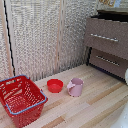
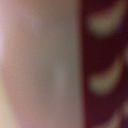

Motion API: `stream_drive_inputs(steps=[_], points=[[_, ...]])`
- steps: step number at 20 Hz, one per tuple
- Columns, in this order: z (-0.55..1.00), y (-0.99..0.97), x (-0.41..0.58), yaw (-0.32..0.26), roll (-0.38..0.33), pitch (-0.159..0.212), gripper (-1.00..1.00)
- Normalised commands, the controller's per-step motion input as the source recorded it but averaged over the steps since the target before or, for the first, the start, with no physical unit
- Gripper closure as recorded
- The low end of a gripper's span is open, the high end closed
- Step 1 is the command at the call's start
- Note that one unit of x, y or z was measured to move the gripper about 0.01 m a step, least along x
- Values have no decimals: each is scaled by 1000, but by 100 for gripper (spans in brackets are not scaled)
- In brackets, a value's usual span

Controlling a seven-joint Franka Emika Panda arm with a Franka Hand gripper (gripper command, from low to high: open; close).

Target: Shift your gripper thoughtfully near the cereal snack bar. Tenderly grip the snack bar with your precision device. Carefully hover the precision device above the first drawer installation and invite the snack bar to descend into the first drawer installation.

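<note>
The dark grey-brown chest stands at the exterior view's right, at the back. Its topmost drawer (image 1: 106,37) has a long silver bar handle and looks pulled out a little, with a dark gap above its front. A corner of the cereal snack bar shows at the exterior view's top edge. The gripper's block and fingers are out of view. Only a white bit of the arm (image 1: 126,76) shows at the exterior view's right edge. The wrist view is a close blur of a pale pinkish surface (image 2: 40,65) beside a dark red area with pale curved marks (image 2: 102,65). I cannot tell what it is.
A red plastic basket (image 1: 20,98) stands at the front on the exterior view's left. A red bowl (image 1: 55,85) and a pink cup (image 1: 75,87) stand mid-table on the light wooden top (image 1: 95,107). A lower drawer (image 1: 107,61) is shut. Pale curtains hang behind.
</note>
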Motion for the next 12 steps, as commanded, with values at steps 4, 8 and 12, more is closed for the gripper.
stream_drive_inputs(steps=[4, 8, 12], points=[[-86, -458, 1, 147, -147, 175, -100], [0, -329, 32, 203, -80, 153, -100], [34, 60, 173, 34, -50, 94, -100]])
